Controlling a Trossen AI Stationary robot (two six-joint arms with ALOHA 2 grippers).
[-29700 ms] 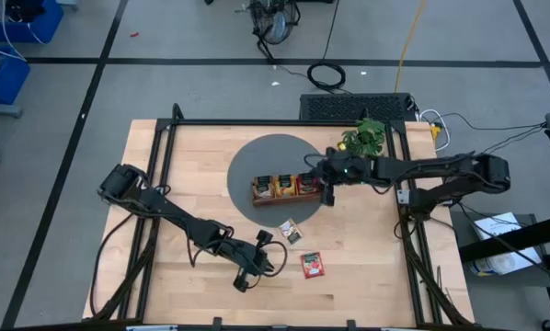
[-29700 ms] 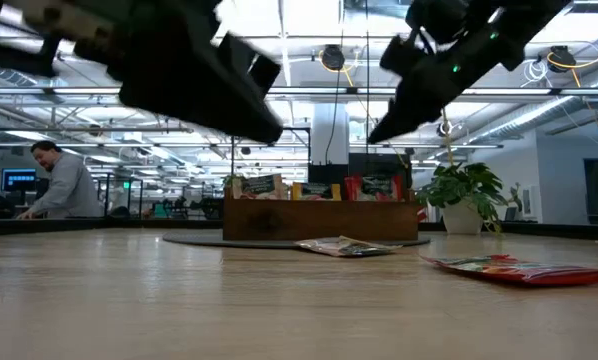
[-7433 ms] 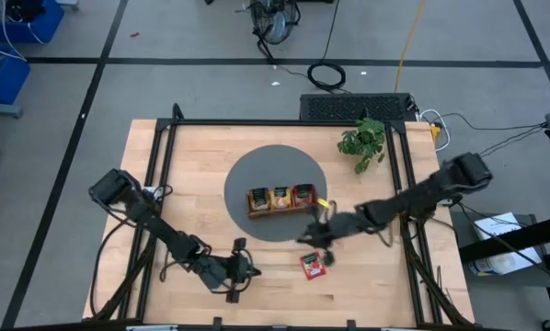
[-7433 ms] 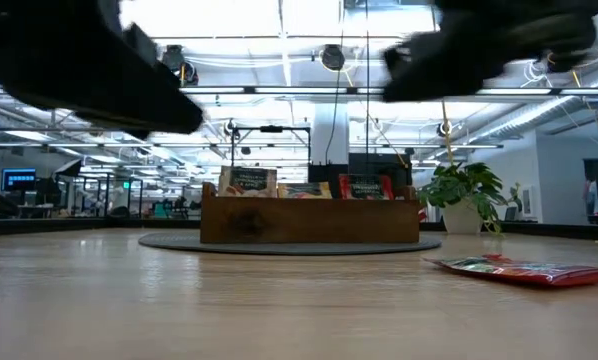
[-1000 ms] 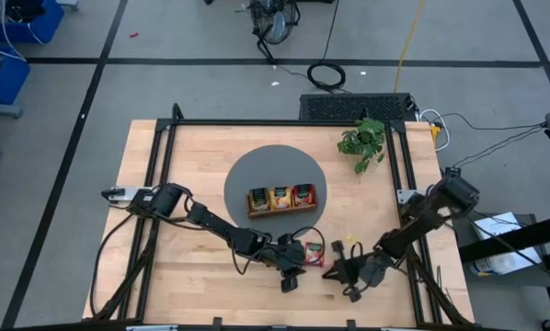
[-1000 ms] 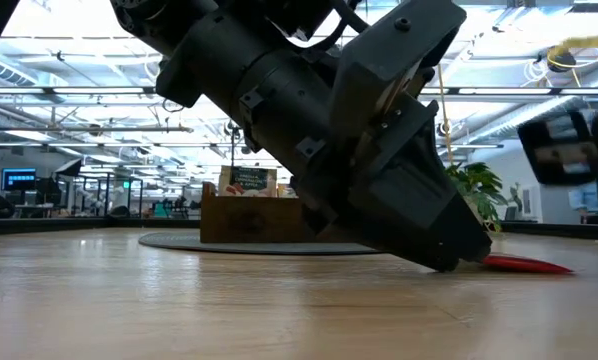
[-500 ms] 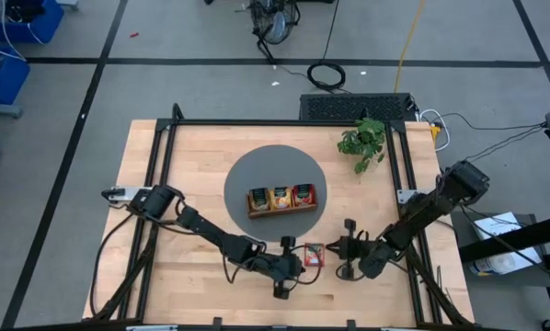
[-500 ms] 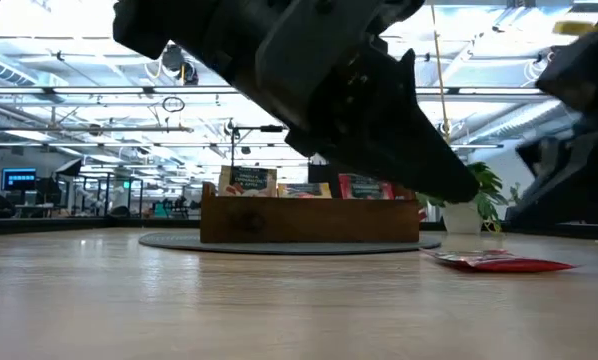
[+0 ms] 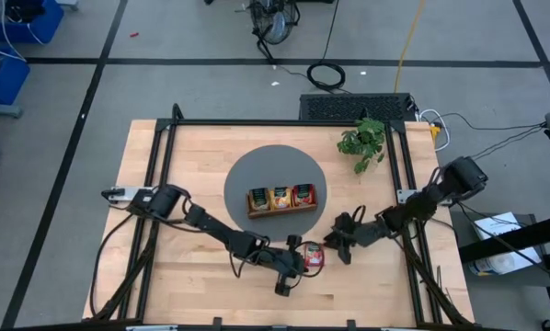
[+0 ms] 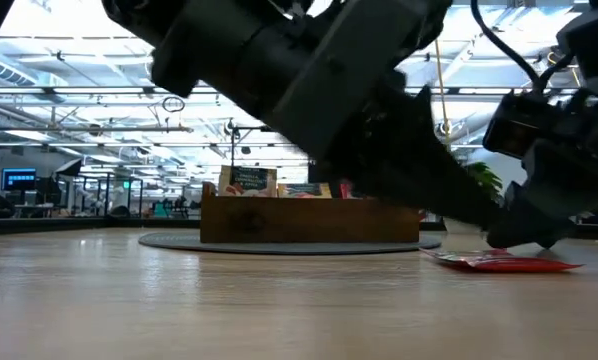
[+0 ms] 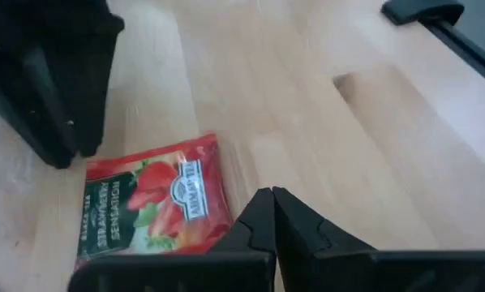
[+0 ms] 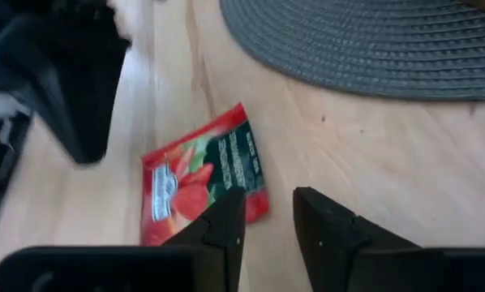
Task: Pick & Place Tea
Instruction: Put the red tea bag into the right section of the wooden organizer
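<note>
One red tea sachet (image 9: 313, 256) with a strawberry print lies flat on the bare wood, right of the table's middle and toward the near edge. More sachets stand in the brown wooden tray (image 9: 281, 199). My left gripper (image 11: 268, 196) is shut, its tips low beside one edge of the red sachet (image 11: 157, 203). My right gripper (image 12: 268, 212) is open and comes from the table's right. It hangs just over the sachet's (image 12: 202, 182) other side, with one finger over its edge. In the low view the sachet (image 10: 504, 263) rests on the table under both grippers. My left gripper has its shut fingers (image 11: 259, 215) slanting down at the sachet's corner (image 11: 220, 212), from the table's left. The fingers cover that corner, so I cannot tell whether they touch it. The sachet lies flat on the wood.
The tray stands on a round grey mat (image 9: 247, 175) at the table's middle. A green potted plant (image 9: 362, 138) stands at the far right corner. Black frame rails run along the table's left (image 9: 155, 184) and right sides. Bare wood lies toward the near edge.
My right gripper has come down from beside the tray toward the near edge, up to the red sachet, rolling as it went. My left gripper has rolled about its own axis beside the sachet. The sachet has stayed where it was.
</note>
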